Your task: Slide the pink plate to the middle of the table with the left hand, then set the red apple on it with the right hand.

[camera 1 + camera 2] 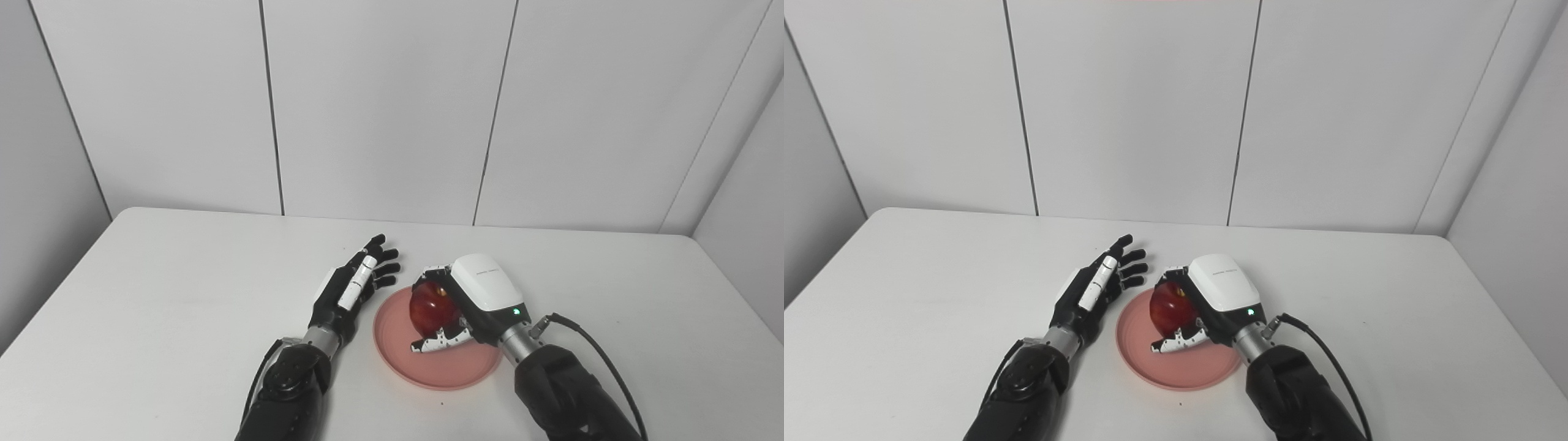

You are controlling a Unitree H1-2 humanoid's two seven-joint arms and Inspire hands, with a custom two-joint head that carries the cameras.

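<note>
1. Apple is gripped by right hand over plate, mid-desk.
2. Left hand is held open, empty, at plate's 9 o'clock.

Bright, even overhead light, both views sharp; only soft faint shadows under each hand on the bench.
</note>
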